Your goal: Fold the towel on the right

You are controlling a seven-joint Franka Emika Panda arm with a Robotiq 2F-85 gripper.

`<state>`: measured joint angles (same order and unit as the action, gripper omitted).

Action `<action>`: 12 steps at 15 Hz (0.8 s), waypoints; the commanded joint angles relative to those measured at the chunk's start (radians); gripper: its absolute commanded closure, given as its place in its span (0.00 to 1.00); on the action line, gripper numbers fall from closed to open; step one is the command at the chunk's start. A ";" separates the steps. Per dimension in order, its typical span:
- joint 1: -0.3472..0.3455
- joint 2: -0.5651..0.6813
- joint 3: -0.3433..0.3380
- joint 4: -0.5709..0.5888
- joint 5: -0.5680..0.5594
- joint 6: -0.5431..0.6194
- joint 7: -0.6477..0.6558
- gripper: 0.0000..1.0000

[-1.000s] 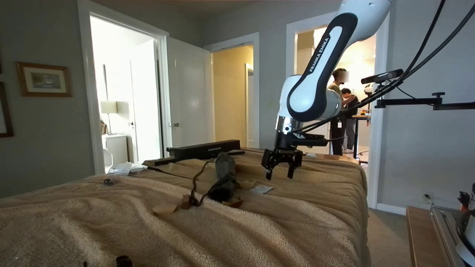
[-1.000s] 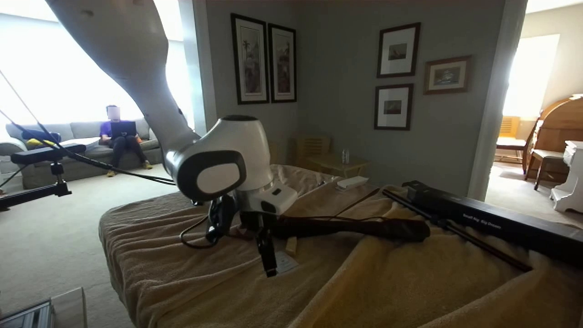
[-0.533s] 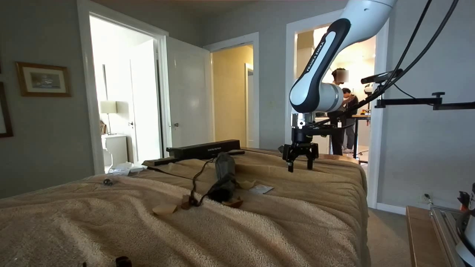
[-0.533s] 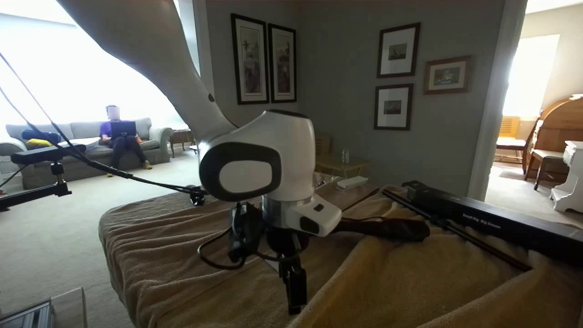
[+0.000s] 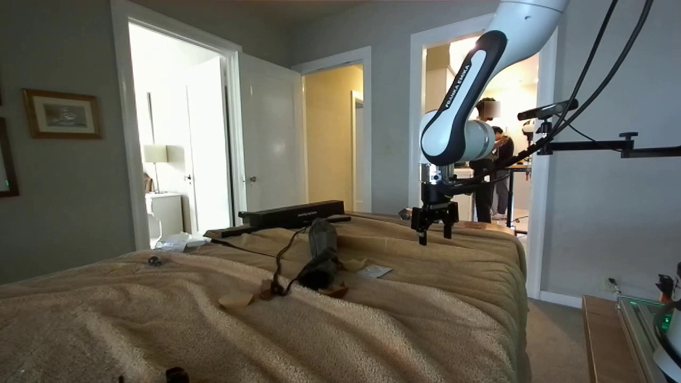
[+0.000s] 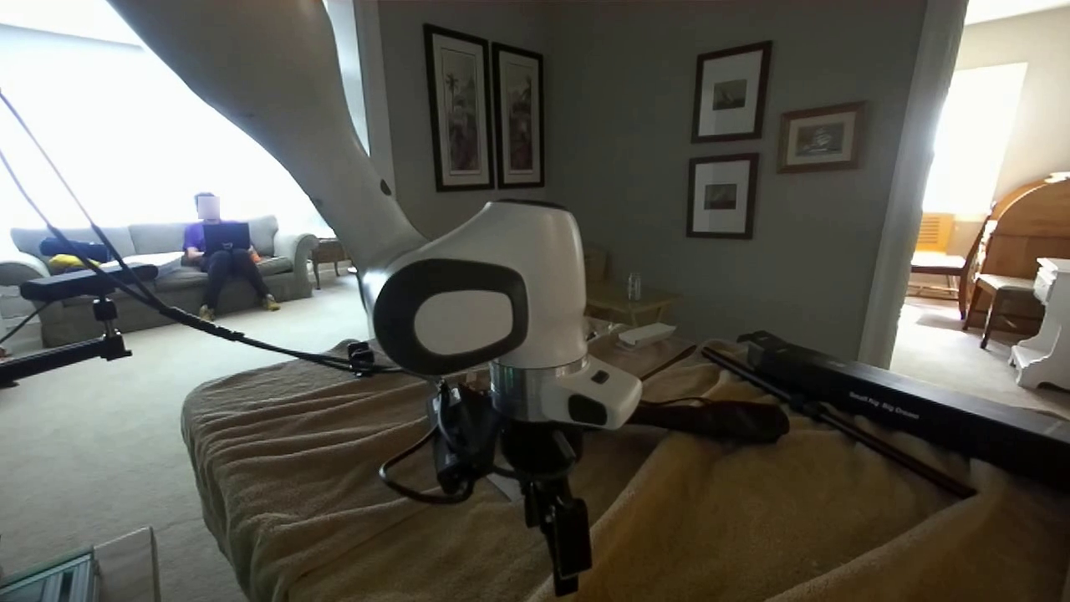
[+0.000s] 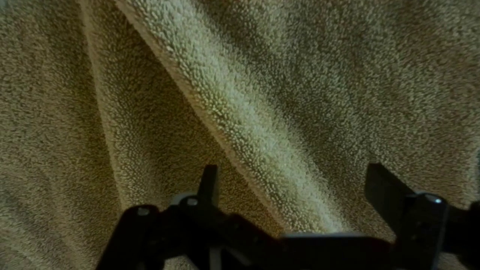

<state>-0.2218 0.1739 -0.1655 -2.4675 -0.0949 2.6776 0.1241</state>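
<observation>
Two fingers (image 7: 388, 198) of the tool (image 5: 435, 239) are standing apart, gripping nothing; the towel (image 5: 452, 271) is lying rumpled beneath them. For a firm pinch, the tool should be closing astride the diagonal ridge (image 7: 255, 131).

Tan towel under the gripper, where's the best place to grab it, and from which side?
Probably the towel's raised diagonal fold, pinched from above: in the wrist view that ridge runs between the open fingers, and the gripper points down.
</observation>
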 commanded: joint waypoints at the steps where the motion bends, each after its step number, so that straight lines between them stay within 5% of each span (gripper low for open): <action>1: 0.034 0.038 -0.035 0.009 -0.059 0.063 -0.011 0.00; 7: 0.002 0.100 0.010 0.018 0.037 0.134 -0.170 0.00; 8: -0.007 0.111 0.021 0.022 0.055 0.132 -0.200 0.25; 12: -0.056 0.164 0.069 0.071 0.132 0.061 -0.329 0.50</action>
<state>-0.2289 0.2823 -0.1411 -2.4580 -0.0370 2.7873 -0.0924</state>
